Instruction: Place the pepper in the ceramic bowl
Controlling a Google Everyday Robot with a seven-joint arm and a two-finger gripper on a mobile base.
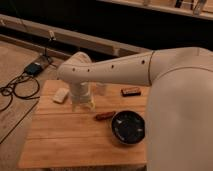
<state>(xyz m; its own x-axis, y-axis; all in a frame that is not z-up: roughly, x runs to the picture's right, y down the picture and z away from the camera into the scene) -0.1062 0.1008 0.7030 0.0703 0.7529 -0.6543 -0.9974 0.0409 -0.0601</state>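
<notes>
**Q:** Where is the tool [83, 105]?

**A:** It points down over the left-centre of the wooden worktop [60, 140], at the end of the white arm [115, 67] that reaches in from the right. It cannot be told how far open it is, but it grips nothing.

**Q:** And the pepper [105, 115]?

**A:** It lies flat on the worktop, just right of the tool and slightly nearer the camera, apart from it. Its right end is close to the rim of the ceramic bowl [128, 128], outside the bowl. The glossy black bowl stands near the worktop's right side, beside the robot's white body.

**Q:** What else is on the boards?

**A:** A dark block [131, 91] with a reddish top lies toward the far edge, beyond the bowl. A small white object [61, 95] sits left of the tool. On the floor to the left, black cables [17, 90] loop toward a blue device [34, 67].
</notes>
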